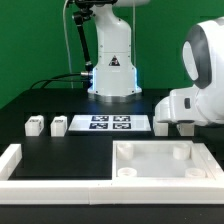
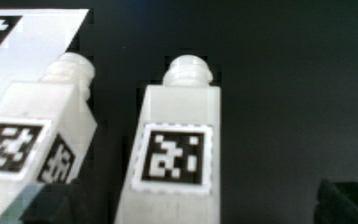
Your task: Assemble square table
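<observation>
- White plastic on a black counter (image 1: 70,145): the square tabletop (image 1: 150,160) lies at the exterior view's lower right with no legs fitted. Its near edge is against the border rail (image 1: 20,165).
- Two spare legs (image 1: 33,125) (image 1: 58,125) lie toward the exterior view's left, just beside the marker board (image 1: 105,123) and well apart from the arm.
- The wrist view shows a middle leg (image 2: 179,135) and a neighbouring leg (image 2: 48,135) lying flat with tags up. They are side by side, with a narrow dark gap between them.
- The claw (image 2: 194,203) hangs over this pair. I see blurred dark fingertips (image 2: 354,200) only at opposite edges of the wrist view, so I read it as spread wide and holding nothing.
- My main worry is the narrow gap. If I come down on the middle leg, one finger has to drop into that gap and could land on the neighbouring leg or shove it aside.
- The second risk is that a nudged neighbour slides onto the marker board, whose tagged corner lies close to it.
- The third is that an off-centre pinch near the rounded tip lets the leg swivel or pop free.
- Later on, I judge that a leg gripped askew would meet its corner hole tilted and jam, and that pressing it in might shift the tabletop.
</observation>
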Tool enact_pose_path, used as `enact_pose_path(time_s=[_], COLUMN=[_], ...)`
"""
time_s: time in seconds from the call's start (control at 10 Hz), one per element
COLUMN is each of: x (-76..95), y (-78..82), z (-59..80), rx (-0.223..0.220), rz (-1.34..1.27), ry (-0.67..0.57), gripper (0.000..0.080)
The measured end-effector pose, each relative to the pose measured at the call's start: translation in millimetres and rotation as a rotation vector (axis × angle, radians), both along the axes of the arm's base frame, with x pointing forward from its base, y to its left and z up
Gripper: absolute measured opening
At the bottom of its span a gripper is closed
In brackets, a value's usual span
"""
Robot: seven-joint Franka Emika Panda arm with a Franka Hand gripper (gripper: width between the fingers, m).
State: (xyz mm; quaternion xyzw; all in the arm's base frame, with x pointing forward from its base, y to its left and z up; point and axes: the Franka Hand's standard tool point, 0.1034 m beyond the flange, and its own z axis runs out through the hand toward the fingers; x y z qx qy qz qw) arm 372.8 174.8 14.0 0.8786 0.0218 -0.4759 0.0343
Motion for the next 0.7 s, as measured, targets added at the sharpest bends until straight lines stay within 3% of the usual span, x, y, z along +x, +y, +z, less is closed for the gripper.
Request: enact_pose_path(time_s=[0.4,0.6,0.7], x=[-7.4,-7.5,-7.5], y=[1.0,1.0,1.0], z=[-5.3,-5.3,-5.2], rx=[-0.004,-0.004,-0.004], rz=[-0.007,-0.007,-0.007], ry=[0.005,0.005,0.005], gripper=[0.0649,0.0375,0.0287])
